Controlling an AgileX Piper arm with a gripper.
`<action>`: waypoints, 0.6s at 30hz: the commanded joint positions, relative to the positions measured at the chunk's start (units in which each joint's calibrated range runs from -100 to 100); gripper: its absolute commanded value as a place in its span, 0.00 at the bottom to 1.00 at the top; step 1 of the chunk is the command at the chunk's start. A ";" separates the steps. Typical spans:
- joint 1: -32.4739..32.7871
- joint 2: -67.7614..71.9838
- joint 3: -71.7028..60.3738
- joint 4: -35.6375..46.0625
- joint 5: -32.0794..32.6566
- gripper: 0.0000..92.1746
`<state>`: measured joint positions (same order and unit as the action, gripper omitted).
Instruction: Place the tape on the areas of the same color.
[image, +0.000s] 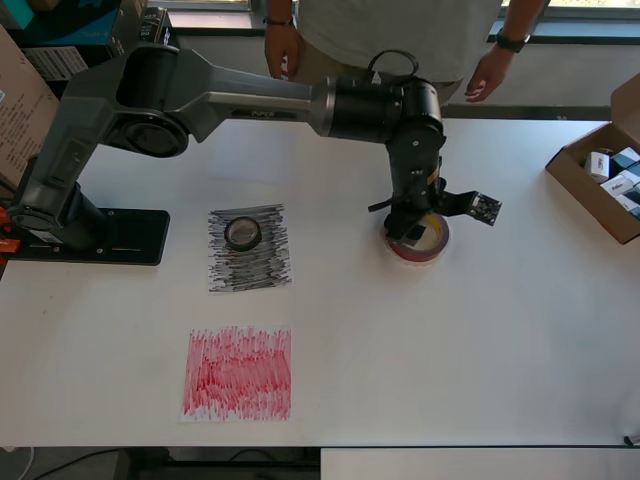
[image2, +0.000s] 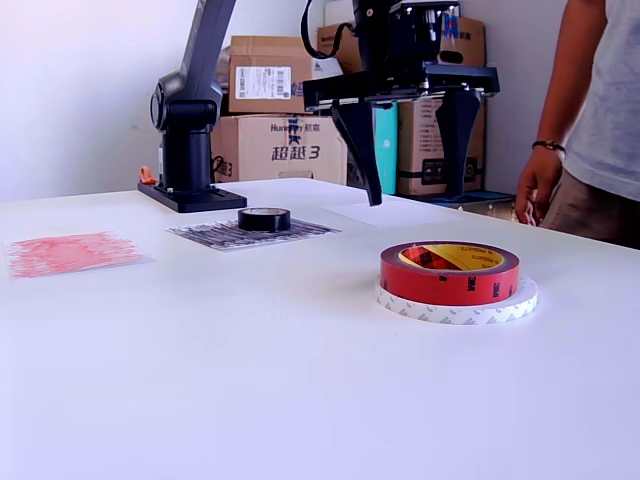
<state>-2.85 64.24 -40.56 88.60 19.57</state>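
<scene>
The dark-red tape roll (image2: 450, 281) with a yellowish core lies stacked on the larger white tape roll (image2: 455, 309). In the overhead view the red roll (image: 402, 250) shows only as a rim under my gripper (image: 415, 232). My gripper (image2: 414, 192) is open and empty, fingers pointing down, hanging above the stack. The small black tape roll (image: 242, 232) lies on the black scribbled patch (image: 250, 265). The red scribbled patch (image: 238, 373) is bare. A plain white sheet (image2: 385, 212) lies behind the stack in the exterior view.
A person (image: 400, 30) stands at the table's far edge, hands near it. An open cardboard box (image: 605, 180) with small items sits at the overhead view's right. The arm's black base (image: 95, 235) stands at the left. Cardboard boxes (image2: 275, 110) are stacked behind the table.
</scene>
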 joint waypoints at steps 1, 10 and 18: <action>-0.60 -0.16 1.81 -0.48 -0.32 0.77; -0.76 -0.16 5.26 -0.57 -0.57 0.74; -0.76 -0.16 6.08 -1.16 -0.48 0.57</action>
<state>-3.87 64.11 -33.98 87.27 18.69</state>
